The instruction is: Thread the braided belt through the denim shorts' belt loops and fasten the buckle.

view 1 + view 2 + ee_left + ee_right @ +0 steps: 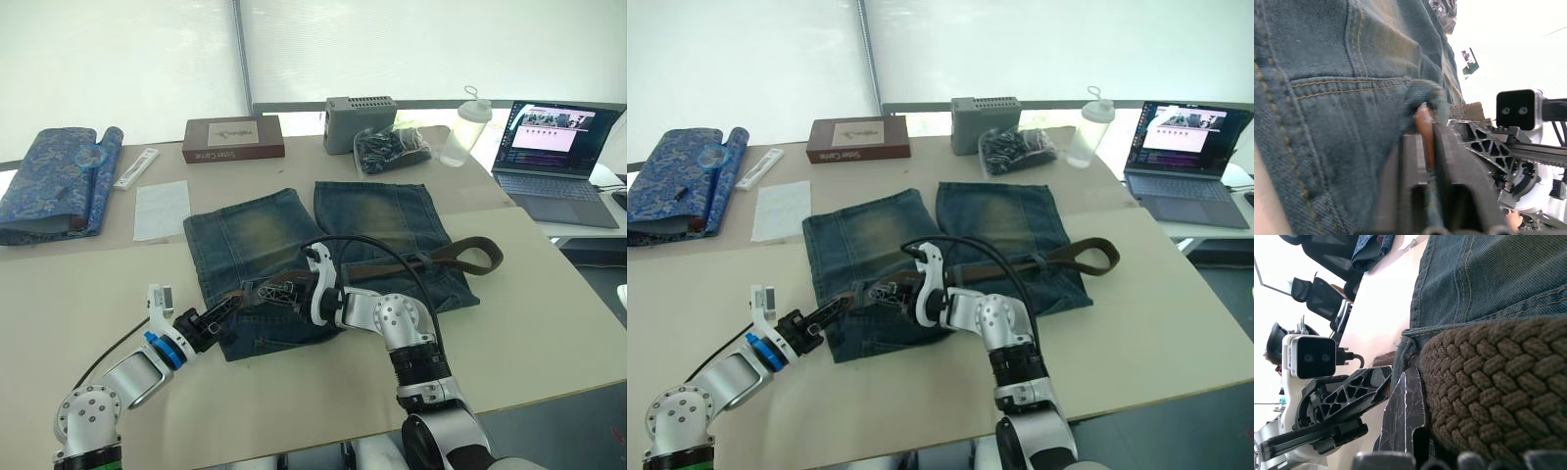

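The denim shorts [323,245] lie flat mid-table, waistband toward me. The braided belt [411,264] runs along the waistband and curls into a loop [478,257] past the shorts' right edge. I cannot make out the buckle. My left gripper [228,305] sits at the waistband's left end, shut on the belt's brown tip [1424,131], which pokes out from under a belt loop [1422,94]. Just right of it, my right gripper [271,292] rests on the waistband, its fingers [1406,406] closed against the braided belt [1488,382].
A folded blue patterned cloth [54,181] lies far left, with a white remote [137,166] and paper sheet [162,209] nearby. A brown box [233,138], grey box [359,122], bag [392,149] and bottle [466,127] line the back. A laptop [558,162] stands at the right.
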### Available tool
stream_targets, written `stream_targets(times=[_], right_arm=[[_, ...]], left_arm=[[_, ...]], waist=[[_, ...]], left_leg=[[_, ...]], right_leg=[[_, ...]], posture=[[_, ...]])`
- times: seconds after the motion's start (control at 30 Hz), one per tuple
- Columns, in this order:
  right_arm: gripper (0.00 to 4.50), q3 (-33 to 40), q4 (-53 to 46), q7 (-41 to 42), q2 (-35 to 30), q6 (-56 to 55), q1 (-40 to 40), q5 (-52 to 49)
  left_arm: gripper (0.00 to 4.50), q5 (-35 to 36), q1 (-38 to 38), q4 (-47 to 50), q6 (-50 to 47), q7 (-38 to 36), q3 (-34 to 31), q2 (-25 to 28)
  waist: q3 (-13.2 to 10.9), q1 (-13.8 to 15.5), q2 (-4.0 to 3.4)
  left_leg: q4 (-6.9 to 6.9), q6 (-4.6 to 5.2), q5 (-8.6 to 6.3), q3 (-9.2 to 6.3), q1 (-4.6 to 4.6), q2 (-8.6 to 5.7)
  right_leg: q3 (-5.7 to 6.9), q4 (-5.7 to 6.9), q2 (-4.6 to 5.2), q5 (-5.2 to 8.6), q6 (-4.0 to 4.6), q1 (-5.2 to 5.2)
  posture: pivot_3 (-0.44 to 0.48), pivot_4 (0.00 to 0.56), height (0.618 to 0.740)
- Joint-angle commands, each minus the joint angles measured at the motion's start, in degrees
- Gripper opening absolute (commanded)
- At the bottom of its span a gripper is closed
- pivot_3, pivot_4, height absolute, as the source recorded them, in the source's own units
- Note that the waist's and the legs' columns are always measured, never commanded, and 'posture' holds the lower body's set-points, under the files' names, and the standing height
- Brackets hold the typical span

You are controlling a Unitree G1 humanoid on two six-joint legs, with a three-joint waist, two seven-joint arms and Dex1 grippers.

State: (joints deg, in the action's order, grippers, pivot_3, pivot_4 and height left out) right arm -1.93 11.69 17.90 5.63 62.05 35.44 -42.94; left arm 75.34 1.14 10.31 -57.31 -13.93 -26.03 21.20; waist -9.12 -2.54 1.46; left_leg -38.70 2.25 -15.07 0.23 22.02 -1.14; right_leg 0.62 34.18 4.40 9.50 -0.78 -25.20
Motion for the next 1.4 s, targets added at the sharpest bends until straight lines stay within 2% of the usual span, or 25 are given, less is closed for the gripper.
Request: stream_targets(times=[0.03, 0.07, 0.13, 0.2, 0.27, 0.33, 0.43, 0.47, 0.57, 0.67, 0.77, 0.8, 0.93, 1.03, 1.13, 1.17, 1.33, 1.4], right_arm=[[1.43, -4.02, -2.62, 3.24, 0.97, -0.16, -0.36, 1.12], [1.77, -4.47, -4.34, 3.76, -0.04, -0.77, -0.78, 1.85], [2.41, -7.23, -12.26, 8.18, -6.33, -3.22, -2.36, 3.77], [2.41, -7.79, -20.20, 11.58, -13.68, -4.11, -3.76, 4.62], [1.97, -6.02, -25.37, 13.37, -18.80, -3.88, -4.78, 3.64], [1.26, -2.64, -29.41, 15.26, -25.52, -2.42, -5.86, 2.30], [0.23, -0.51, -31.18, 17.06, -36.18, -3.91, -7.25, 6.32], [0.03, -0.53, -30.79, 17.25, -38.15, -4.72, -7.38, 7.42], [0.03, -2.16, -26.36, 16.60, -42.69, -8.31, -6.70, 13.45], [0.03, -7.06, -17.63, 16.34, -45.32, -13.32, -4.77, 21.92], [0.03, -12.98, -10.30, 18.75, -46.41, -16.76, -3.67, 28.12], [0.03, -14.23, -8.45, 19.56, -46.52, -17.78, -3.70, 29.63], [0.03, -16.65, -2.99, 20.53, -46.99, -21.82, -4.26, 35.20], [0.03, -13.09, -5.16, 20.43, -46.15, -22.00, -5.39, 33.89], [0.03, -6.38, -12.25, 22.28, -45.39, -18.48, -7.09, 27.68], [0.03, -5.19, -14.00, 22.87, -45.52, -17.57, -7.58, 26.54], [0.03, 6.92, -23.96, 25.05, -43.99, -10.83, -9.83, 13.85], [0.03, 6.89, -25.91, 26.88, -47.16, -10.12, -12.43, 13.84]], left_arm=[[0.00, 1.51, 0.49, 0.83, 1.33, -0.11, -0.98, 0.22], [0.00, 1.58, 0.43, 0.88, 1.42, -0.03, -0.91, 0.18], [0.00, 1.61, 0.50, 0.86, 1.71, 0.13, -0.75, 0.17], [0.00, 1.88, 0.87, 0.57, 1.98, 0.42, -0.85, 0.22], [0.00, 2.21, 0.99, 0.14, 2.13, 0.69, -1.20, 0.35], [0.00, 2.14, 1.03, -0.21, 2.27, 0.70, -1.39, 0.52], [0.00, 1.95, 1.22, -0.50, 2.32, 0.53, -1.40, 0.77], [0.00, 1.89, 1.34, -0.67, 2.31, 0.42, -1.40, 0.90], [0.00, 1.97, 1.82, -1.22, 2.21, 0.24, -1.39, 1.24], [0.00, 1.74, 2.32, -1.85, 1.90, -0.35, -1.08, 1.82], [0.00, 1.60, 2.54, -2.48, 1.58, -1.16, -1.22, 2.94], [0.00, 1.69, 2.46, -2.70, 1.46, -1.46, -1.53, 3.52], [0.00, 1.64, 1.33, -5.13, 1.38, -3.29, -5.01, 7.93], [0.00, 1.88, 0.76, -8.45, 2.43, -3.72, -8.50, 11.24], [0.00, 1.95, 1.00, -9.39, 3.10, -3.25, -9.99, 12.35], [0.00, 1.83, 1.14, -9.42, 3.10, -3.12, -10.14, 12.38], [0.00, 2.71, 1.15, -5.89, 2.86, -1.00, -9.56, 9.98], [0.00, 3.05, 0.74, -4.96, 2.75, -0.50, -9.53, 9.32]], waist=[[-0.01, -0.04, -0.01], [-0.02, 0.00, -0.02], [-0.06, 0.20, -0.06], [-0.16, 1.20, -0.13], [-0.17, 1.83, -0.11], [-0.18, 1.85, -0.09], [-0.20, 1.98, -0.06], [-0.22, 2.01, -0.03], [-0.26, 1.67, 0.04], [-0.27, 1.69, 0.04], [-0.27, 1.75, 0.05], [-0.26, 1.73, 0.07], [-0.06, 1.75, 0.49], [0.06, 1.73, 0.69], [0.05, 1.82, 0.69], [0.04, 1.85, 0.68], [-0.12, 2.00, 0.51], [-0.17, 2.22, 0.46]], left_leg=[[0.00, 0.00, 0.00, 0.00, 0.03, 0.00], [0.00, 0.00, 0.00, 0.00, 0.05, 0.00], [0.01, 0.00, 0.00, -0.02, 0.15, -0.01], [-0.04, 0.00, 0.00, -0.04, 0.33, -0.10], [-0.13, 0.01, 0.00, -0.02, 0.42, -0.23], [-0.18, 0.07, -0.03, -0.01, 0.43, -0.30], [-0.17, 0.07, -0.04, -0.02, 0.41, -0.24], [-0.17, 0.07, -0.03, -0.03, 0.40, -0.23], [-0.17, 0.07, -0.03, 0.08, 0.36, -0.11], [-0.17, 0.07, -0.02, 0.17, 0.26, 0.01], [-0.18, 0.06, -0.01, 0.21, 0.26, -0.01], [-0.17, 0.06, -0.01, 0.24, 0.24, -0.01], [-0.17, 0.06, -0.02, 0.25, 0.04, 0.01], [-0.17, 0.06, -0.02, 0.25, -0.05, 0.06], [-0.13, 0.05, -0.03, 0.22, 0.03, 0.09], [-0.12, 0.05, -0.03, 0.19, 0.07, 0.10], [-0.11, 0.04, -0.03, 0.14, 0.29, 0.09], [-0.12, 0.04, -0.03, 0.13, 0.31, 0.07]], right_leg=[[0.00, 0.00, -0.01, 0.00, 0.00, -0.03], [0.00, 0.00, -0.01, 0.00, 0.00, -0.06], [0.03, 0.00, -0.02, 0.00, 0.01, -0.13], [0.08, -0.04, 0.04, 0.00, -0.03, -0.22], [0.07, -0.10, 0.16, -0.03, -0.17, -0.24], [0.07, -0.14, 0.23, -0.05, -0.24, -0.20], [0.09, -0.16, 0.16, -0.02, -0.24, -0.16], [0.10, -0.16, 0.14, 0.01, -0.25, -0.14], [0.05, -0.16, 0.04, 0.15, -0.16, -0.14], [0.05, -0.12, -0.03, 0.39, -0.47, -0.07], [0.00, -0.10, -0.02, 0.32, -0.36, -0.07], [-0.04, -0.10, -0.02, 0.18, -0.14, -0.06], [-0.02, -0.13, -0.01, 0.19, -0.15, 0.17], [0.00, -0.12, 0.00, 0.51, -0.40, 0.21], [0.00, -0.10, 0.01, 0.40, -0.38, 0.10], [0.01, -0.09, 0.02, 0.22, -0.08, 0.06], [0.00, -0.11, 0.18, 0.17, -0.04, -0.13], [0.01, -0.11, 0.52, 0.15, -0.08, -0.14]], posture=[[0.000, 0.150, 0.740], [0.000, 0.150, 0.740], [0.000, 0.150, 0.740], [0.000, 0.150, 0.740], [0.000, 0.150, 0.740], [0.000, 0.150, 0.740], [0.000, 0.150, 0.740], [0.000, 0.150, 0.740], [0.000, 0.150, 0.740], [0.000, 0.150, 0.740], [0.000, 0.150, 0.740], [0.000, 0.150, 0.740], [0.000, 0.150, 0.740], [0.000, 0.150, 0.740], [0.000, 0.150, 0.740], [0.000, 0.150, 0.740], [0.000, 0.150, 0.740], [0.000, 0.150, 0.740]])
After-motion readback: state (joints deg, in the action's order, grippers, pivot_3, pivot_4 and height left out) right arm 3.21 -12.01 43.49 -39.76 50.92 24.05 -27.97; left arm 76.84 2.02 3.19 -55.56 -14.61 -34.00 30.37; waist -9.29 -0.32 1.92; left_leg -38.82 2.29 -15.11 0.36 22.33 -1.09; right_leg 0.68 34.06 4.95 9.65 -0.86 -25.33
